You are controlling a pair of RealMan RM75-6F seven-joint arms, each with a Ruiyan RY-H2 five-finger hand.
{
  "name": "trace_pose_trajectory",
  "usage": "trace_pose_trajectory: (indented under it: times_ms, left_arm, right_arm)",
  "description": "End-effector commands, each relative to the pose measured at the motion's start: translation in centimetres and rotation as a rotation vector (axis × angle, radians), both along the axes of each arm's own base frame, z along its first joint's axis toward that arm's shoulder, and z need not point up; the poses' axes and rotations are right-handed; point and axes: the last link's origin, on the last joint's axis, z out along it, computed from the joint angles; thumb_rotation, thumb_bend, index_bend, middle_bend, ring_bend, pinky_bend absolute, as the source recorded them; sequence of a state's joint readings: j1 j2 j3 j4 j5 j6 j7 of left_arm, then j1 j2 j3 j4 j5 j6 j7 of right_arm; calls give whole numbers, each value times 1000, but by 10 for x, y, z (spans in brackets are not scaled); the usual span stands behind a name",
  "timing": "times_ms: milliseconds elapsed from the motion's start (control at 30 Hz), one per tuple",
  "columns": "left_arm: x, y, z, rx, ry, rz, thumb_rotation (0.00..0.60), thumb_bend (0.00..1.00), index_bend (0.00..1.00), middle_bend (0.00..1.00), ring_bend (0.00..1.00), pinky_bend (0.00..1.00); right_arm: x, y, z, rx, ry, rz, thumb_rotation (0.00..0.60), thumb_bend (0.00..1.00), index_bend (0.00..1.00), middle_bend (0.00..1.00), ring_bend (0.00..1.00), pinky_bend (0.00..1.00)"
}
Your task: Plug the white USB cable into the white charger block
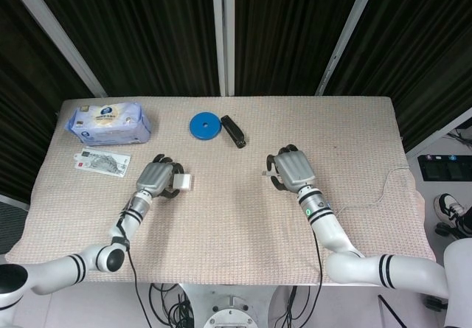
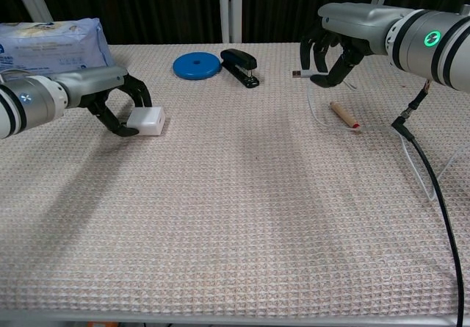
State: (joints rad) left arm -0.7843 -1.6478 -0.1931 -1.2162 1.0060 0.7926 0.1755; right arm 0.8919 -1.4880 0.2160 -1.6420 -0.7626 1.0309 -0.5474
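The white charger block [image 1: 184, 182] [image 2: 145, 120] sits at the left of the table, and my left hand [image 1: 158, 178] [image 2: 116, 101] grips it with fingers curled around its left side. My right hand [image 1: 292, 168] [image 2: 332, 50] hovers over the table at right of centre and pinches the white USB cable [image 2: 314, 109] near its end. The metal USB plug [image 2: 297, 73] [image 1: 265, 173] sticks out to the left, toward the charger. The two hands are well apart. The cable trails off toward the table's right edge [image 1: 383, 189].
A blue disc [image 1: 204, 126] [image 2: 197, 66] and a black stapler [image 1: 234, 130] [image 2: 240, 67] lie at the back centre. A wipes pack [image 1: 109, 121] and a flat packet [image 1: 102, 163] are at the back left. A wooden stick with a red tip [image 2: 344, 115] lies below the right hand.
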Motion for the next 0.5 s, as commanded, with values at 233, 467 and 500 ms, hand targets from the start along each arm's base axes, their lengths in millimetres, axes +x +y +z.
trace_pose_trajectory:
  times_ms: [233,467,500]
  left_arm:
    - [7,-1,23,35,-107,-25,600,357,549,528,274,225]
    - [31,-5,39,54,-146,-67,600,363,543,535,276,222]
    - [33,-6,39,52,-141,-73,600,364,543,535,276,221]
  right_arm:
    - [8,2,-2,29,-28,10,600,354,581,583,283,213]
    - [37,2,-19,73,-33,28,600,354,581,583,283,215]
    - [41,2,-22,77,-34,28,600,354,582,583,283,215]
